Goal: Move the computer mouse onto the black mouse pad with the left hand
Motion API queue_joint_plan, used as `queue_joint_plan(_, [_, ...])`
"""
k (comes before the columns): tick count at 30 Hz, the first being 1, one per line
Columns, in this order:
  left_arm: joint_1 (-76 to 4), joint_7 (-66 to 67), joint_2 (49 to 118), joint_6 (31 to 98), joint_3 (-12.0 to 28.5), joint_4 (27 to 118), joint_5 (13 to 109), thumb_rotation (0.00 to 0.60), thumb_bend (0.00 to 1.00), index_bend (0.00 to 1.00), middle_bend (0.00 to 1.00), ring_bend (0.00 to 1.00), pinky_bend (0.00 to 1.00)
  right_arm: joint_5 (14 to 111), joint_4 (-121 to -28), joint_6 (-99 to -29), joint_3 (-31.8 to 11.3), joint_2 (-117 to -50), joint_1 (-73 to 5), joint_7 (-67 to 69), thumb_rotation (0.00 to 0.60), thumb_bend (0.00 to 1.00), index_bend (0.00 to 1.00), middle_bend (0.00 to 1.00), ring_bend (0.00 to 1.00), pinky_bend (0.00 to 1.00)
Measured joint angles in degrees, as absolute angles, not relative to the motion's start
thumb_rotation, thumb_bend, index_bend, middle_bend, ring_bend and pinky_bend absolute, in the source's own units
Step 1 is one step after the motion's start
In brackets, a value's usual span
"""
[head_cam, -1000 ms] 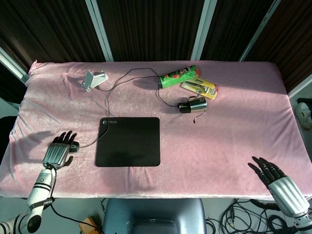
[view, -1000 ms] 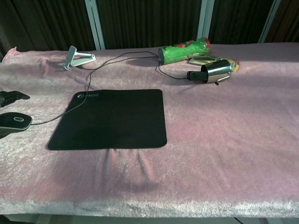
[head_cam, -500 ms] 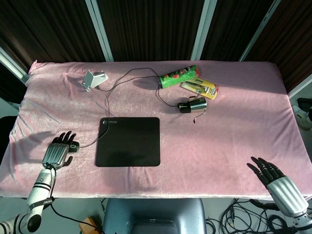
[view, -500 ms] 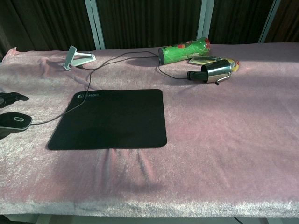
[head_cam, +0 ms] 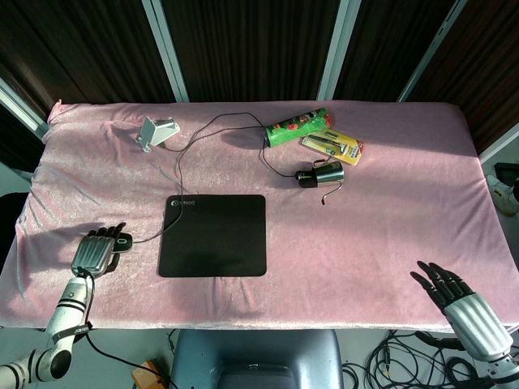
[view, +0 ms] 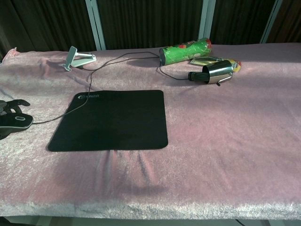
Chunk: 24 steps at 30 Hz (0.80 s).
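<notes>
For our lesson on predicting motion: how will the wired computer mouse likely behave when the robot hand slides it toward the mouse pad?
The mouse is low and flat, so it will probably slide rather than tip or roll. The plush pink cloth may drag on it. Its cable lies slack and looped, so it should follow floppily, perhaps tugging slightly.

Left hand [head_cam: 96,250]: the back is a silver-grey metallic plate with rounded corners; the fingers [head_cam: 108,234] are black and slender. Below it, the left forearm [head_cam: 66,309] is a light grey cylinder with darker ring bands (a thin black cable runs beside it).

Right hand [head_cam: 458,301]: same build, with a ribbed silver-grey back shell and glossy black fingers [head_cam: 434,276] tapering to rounded tips. The wrist section below it is grey, cut off by the frame edge.
</notes>
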State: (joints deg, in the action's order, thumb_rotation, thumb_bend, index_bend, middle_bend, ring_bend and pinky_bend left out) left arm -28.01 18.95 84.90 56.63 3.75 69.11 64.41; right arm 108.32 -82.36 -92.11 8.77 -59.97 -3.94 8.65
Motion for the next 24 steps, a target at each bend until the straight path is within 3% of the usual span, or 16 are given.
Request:
queue_joint_plan(11, [-27.62, 17.67, 85.98, 59.68, 3.48, 70.36, 68.68, 0.6, 0.73, 0.26, 0.49, 0.42, 0.5, 108.3, -82.49, -91.82, 8.81, -59.91, -4.05, 8.51, 0.6, 0.1, 0.0, 0.02, 0.06, 0.28])
queue_joint_plan(17, [-28.47, 20.21, 85.92, 62.04, 4.01, 77.39, 71.33, 0.6, 0.72, 0.26, 0.48, 0.42, 0.5, 108.36, -82.67, -91.39, 8.88, -59.73, -4.29, 8.5, 0.6, 0.1, 0.0, 0.02, 0.06, 0.28])
queue_joint_plan(24, [-31.05, 32.03, 88.83, 63.55, 5.15, 85.39, 72.01, 0.6, 0.72, 0.26, 0.48, 0.42, 0.5, 108.7, -82.38, -91.51, 9.05, -59.42, -4.49, 9.37, 0.6, 0.1, 0.0, 0.02, 0.06, 0.28])
